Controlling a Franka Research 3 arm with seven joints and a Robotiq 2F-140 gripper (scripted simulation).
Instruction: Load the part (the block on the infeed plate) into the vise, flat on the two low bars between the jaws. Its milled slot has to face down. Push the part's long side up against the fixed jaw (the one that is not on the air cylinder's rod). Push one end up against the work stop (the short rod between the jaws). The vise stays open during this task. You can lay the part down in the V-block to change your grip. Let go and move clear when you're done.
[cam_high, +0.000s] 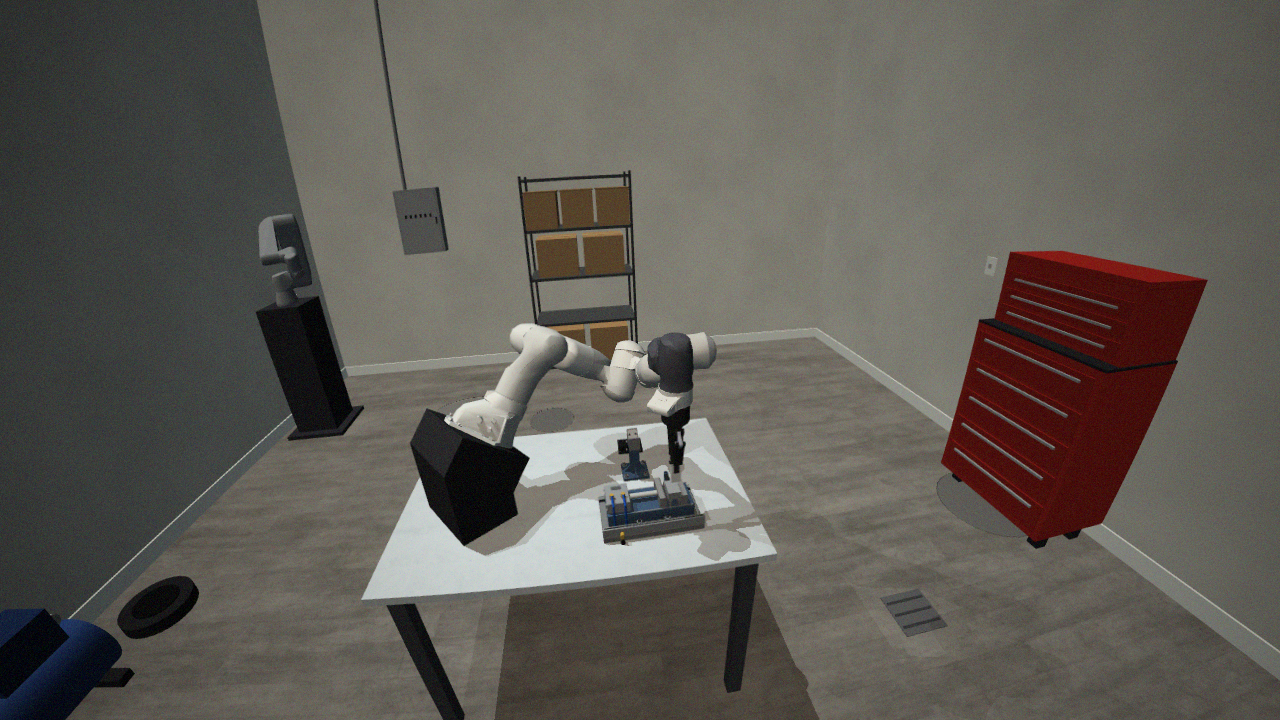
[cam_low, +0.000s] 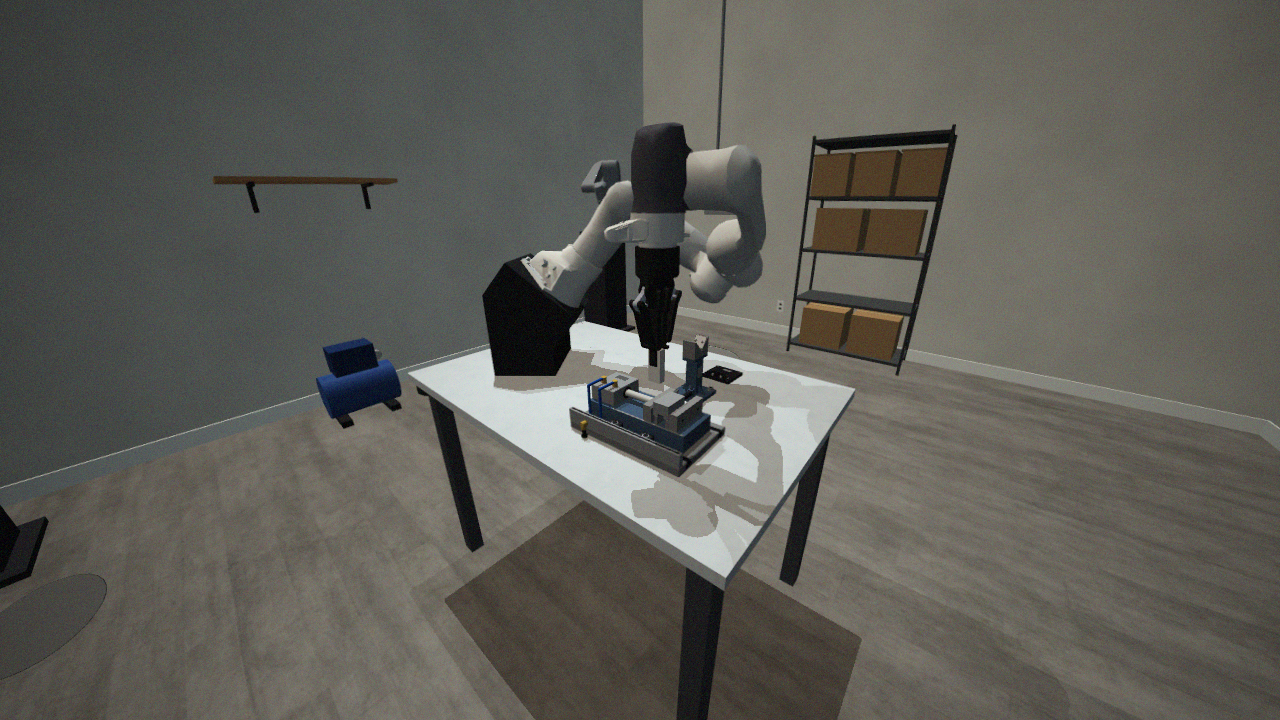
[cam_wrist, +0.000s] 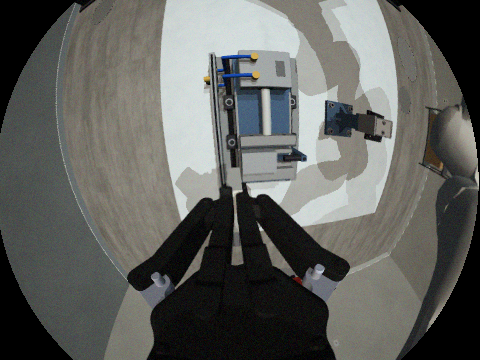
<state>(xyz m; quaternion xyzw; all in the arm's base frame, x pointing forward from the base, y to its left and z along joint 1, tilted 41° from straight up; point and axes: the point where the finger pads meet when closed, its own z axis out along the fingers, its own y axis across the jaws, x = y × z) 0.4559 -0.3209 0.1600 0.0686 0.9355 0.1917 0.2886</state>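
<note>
My gripper (cam_high: 675, 466) (cam_low: 659, 373) (cam_wrist: 234, 177) is shut with the fingertips pressed together and nothing between them. It points straight down just above the vise (cam_high: 650, 517) (cam_low: 638, 432) (cam_wrist: 268, 68), over the end away from the air cylinder. The vise is open, and its white cylinder rod (cam_wrist: 266, 111) runs over the blue bed. A pale grey block fills the end near my fingertips; I cannot tell the part from the jaw there. The black infeed plate (cam_low: 721, 374) is bare.
The blue V-block stand (cam_high: 633, 447) (cam_low: 695, 351) (cam_wrist: 363, 123) stands beside the vise on the white table (cam_high: 501, 555) (cam_low: 572, 465). The arm's black base (cam_high: 465, 483) sits at the table's far corner. A red tool chest (cam_high: 1056, 394) and a shelf with boxes (cam_low: 872, 232) stand well away.
</note>
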